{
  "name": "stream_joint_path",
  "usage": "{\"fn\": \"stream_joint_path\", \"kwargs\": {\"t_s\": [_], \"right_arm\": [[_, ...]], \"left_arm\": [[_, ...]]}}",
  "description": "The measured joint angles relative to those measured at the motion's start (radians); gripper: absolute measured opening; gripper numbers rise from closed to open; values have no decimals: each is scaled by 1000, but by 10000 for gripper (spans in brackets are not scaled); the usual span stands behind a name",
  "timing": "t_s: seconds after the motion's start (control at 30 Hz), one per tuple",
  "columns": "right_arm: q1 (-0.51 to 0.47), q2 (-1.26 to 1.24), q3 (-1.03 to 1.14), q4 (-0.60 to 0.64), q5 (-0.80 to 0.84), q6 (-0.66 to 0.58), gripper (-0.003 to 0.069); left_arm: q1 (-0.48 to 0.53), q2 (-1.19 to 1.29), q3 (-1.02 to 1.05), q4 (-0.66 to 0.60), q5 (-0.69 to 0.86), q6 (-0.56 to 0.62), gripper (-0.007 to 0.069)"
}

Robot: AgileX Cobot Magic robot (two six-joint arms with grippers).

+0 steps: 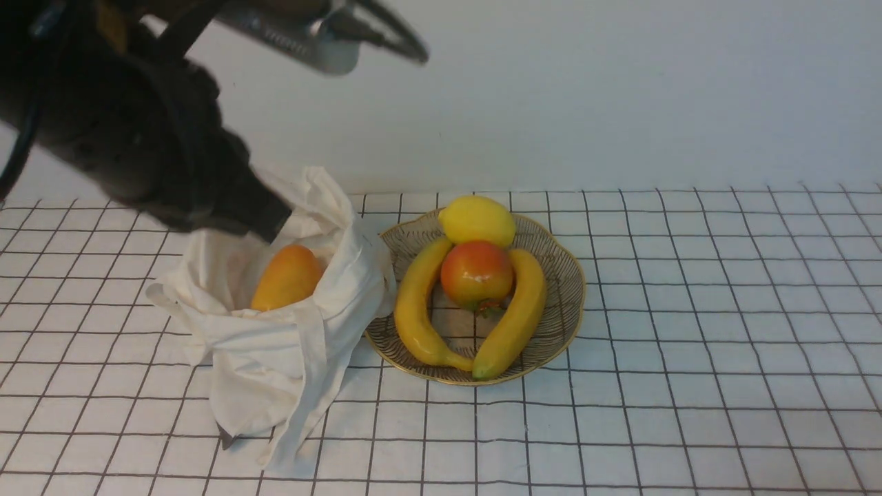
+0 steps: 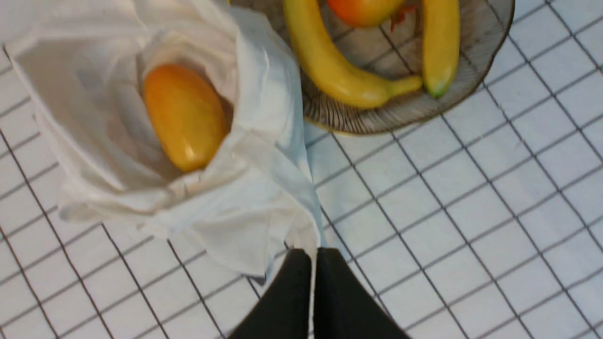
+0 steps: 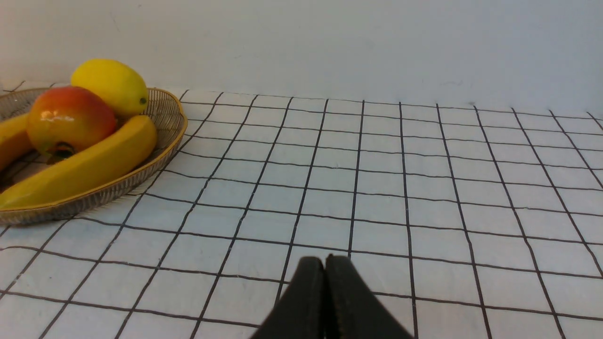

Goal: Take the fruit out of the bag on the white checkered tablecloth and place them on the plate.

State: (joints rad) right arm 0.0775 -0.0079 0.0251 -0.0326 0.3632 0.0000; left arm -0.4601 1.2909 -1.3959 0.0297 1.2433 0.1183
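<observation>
While the left arm (image 1: pixel 138 131) loomed over the soft off-white cloth bag (image 1: pixel 275 358) in the front view, the smooth oblong mango (image 1: pixel 288 277) lay inside and the lemon (image 1: pixel 477 220) sat on the gold-rimmed plate (image 1: pixel 566 303). From the left wrist, the left pincer (image 2: pixel 313 254) was clenched on the bag's rumpled edge, probably to hold its mouth open. From the right wrist, the right pincer (image 3: pixel 325 260) was clenched empty over the checkered tablecloth (image 3: pixel 424 188).

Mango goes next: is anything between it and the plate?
Yes. The bag has its plate-side cloth wall standing between the mango and the plate. The plate holds two bananas, a red-orange fruit and the lemon.
</observation>
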Motion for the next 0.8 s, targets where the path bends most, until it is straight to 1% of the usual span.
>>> {"fn": "stream_joint_path", "kwargs": {"t_s": [0.07,0.1,0.17,0.2,0.27,0.3,0.4,0.53,0.6,0.8], "right_arm": [[0,0,0,0,0,0,-15],[0,0,0,0,0,0,-15],[0,0,0,0,0,0,-15],[0,0,0,0,0,0,-15],[0,0,0,0,0,0,-15],[0,0,0,0,0,0,-15],[0,0,0,0,0,0,-15],[0,0,0,0,0,0,-15],[0,0,0,0,0,0,-15],[0,0,0,0,0,0,-15]], "left_arm": [[0,-84,104,-15,-39,-3,-8],[0,-148,204,-40,-99,-5,-8],[1,-216,298,-72,-157,-8,-8],[1,-257,353,-97,-213,-8,-8],[1,-380,514,-184,-357,-9,-8],[1,-400,558,-210,-399,-9,-8],[1,-530,759,-332,-604,-4,-8],[1,-649,937,-455,-780,-1,-8],[1,-690,997,-504,-827,0,-8],[1,-712,1070,-526,-827,7,-8]]}}
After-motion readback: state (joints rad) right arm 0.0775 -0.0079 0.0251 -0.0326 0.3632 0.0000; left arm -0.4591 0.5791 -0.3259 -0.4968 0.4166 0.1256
